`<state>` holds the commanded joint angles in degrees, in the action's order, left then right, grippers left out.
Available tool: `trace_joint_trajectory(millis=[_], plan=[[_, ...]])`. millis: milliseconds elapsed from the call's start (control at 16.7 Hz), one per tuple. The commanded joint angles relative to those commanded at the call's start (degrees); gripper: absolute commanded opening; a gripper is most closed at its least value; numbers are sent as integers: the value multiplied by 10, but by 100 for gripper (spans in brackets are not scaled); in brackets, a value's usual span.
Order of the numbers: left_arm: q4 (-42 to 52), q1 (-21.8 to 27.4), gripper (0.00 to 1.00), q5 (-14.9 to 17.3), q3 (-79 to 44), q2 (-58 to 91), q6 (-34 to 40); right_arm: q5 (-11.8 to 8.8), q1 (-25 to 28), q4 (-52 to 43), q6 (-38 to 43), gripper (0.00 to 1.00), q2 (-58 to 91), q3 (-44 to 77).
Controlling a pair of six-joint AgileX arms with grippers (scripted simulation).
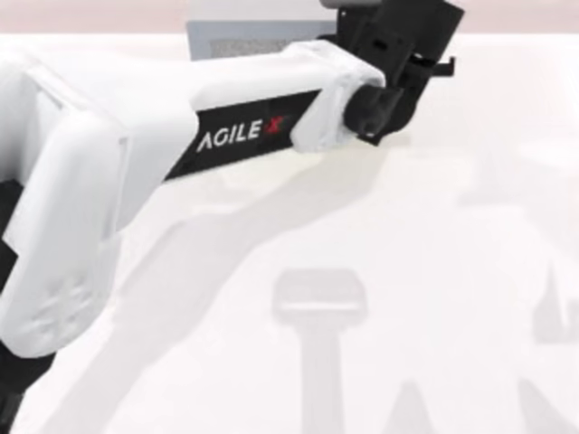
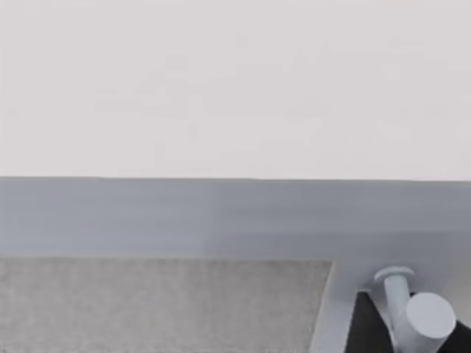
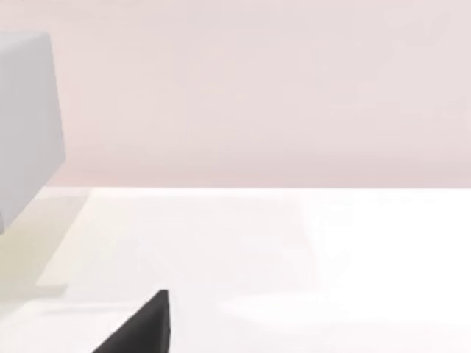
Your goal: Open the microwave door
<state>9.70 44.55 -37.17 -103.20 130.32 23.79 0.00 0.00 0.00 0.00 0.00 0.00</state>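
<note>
White fills most of your top view: the left arm [image 1: 118, 172], with its AgileX lettering, stretches from the left edge diagonally up and across the pale counter [image 1: 434, 271] to the far edge. There its black wrist and the left gripper [image 1: 425, 68] sit right at the front of the microwave [image 1: 258, 27], of which you see only a light-grey slab with a strip of speckled mesh at the top of the frame, a little left of centre. The arm covers most of it. You can make out thin black parts jutting to the right from the gripper, but you cannot tell whether its fingers are spread or pressed together, nor whether they hold anything.

Your left wrist view sits very close to the microwave. A light-grey band runs across the picture, and under it lies the microwave door [image 2: 162, 305] with its speckled mesh window. Further over, just past the door's pale frame edge, black fingertips show around a single light-grey, knob-like handle. Only the tips of the gripper's own fingers show here.

Your right wrist view shows a grey corner of the microwave [image 3: 26, 118] at one side, standing on the counter [image 3: 294, 250] and casting a soft shadow. A black wedge [image 3: 143, 327] pokes in at the lower edge. It is the tip of the right gripper, which does not show in any other view.
</note>
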Motion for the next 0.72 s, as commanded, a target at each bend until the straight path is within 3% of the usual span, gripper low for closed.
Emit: trace_joint_trajectory(millis=[240, 720], plan=[[153, -8, 0, 38, -151, 64, 26, 0, 0, 0, 0, 100, 0, 0], [555, -34, 0, 145, -512, 193, 85, 0, 0, 0, 0, 100, 0, 0]])
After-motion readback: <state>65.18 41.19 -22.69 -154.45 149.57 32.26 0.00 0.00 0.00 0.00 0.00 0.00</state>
